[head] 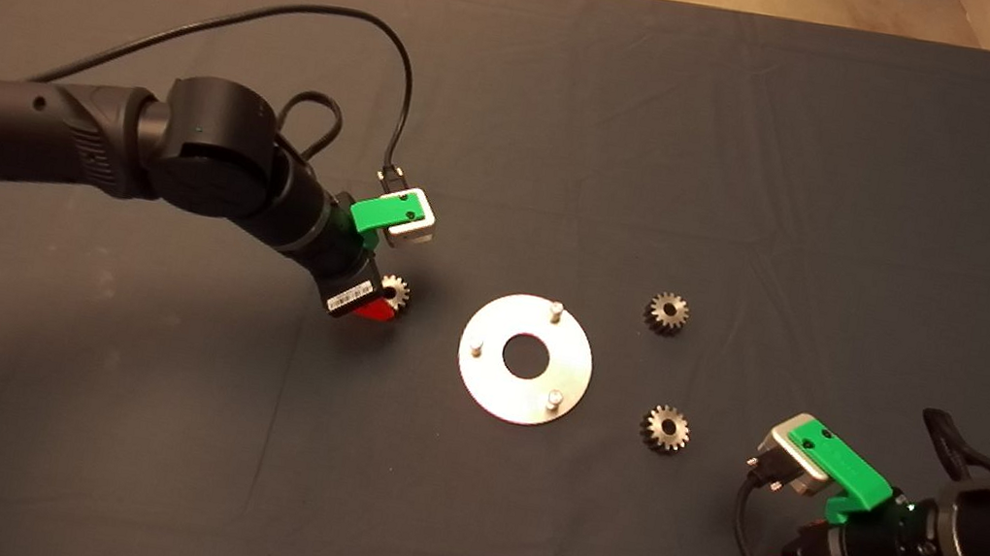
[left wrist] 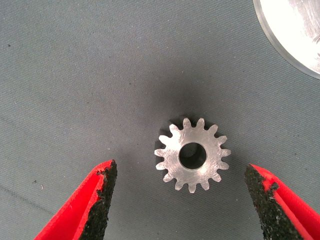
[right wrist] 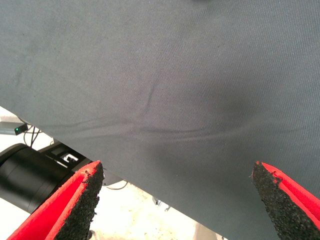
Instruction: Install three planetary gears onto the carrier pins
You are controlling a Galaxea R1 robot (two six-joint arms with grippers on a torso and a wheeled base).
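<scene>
Dark mat (head: 767, 162): one disc (head: 525, 358), three carrier pins (head: 556, 309), three planetary gears (head: 666, 313). Left gripper (left wrist: 180, 200) wide open, straddling one gear, wrist view only; right gripper (right wrist: 175, 200) open, empty.

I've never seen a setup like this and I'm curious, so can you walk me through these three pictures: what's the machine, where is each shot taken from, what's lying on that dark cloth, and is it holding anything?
This is a robot with two black arms, each ending in a green gripper with two red fingers. The wide picture looks down from above onto a dark mat. The other two come from cameras on the wrists.

In the middle lies a shiny metal disc with a central hole and three short upright pins. All three pins are bare. Three small toothed gears lie flat on the mat: two to the disc's right, one to its left.

The left gripper hovers over that left gear, fingers open on either side, not touching it. The right gripper waits open near the mat's edge. Nothing is held.
</scene>
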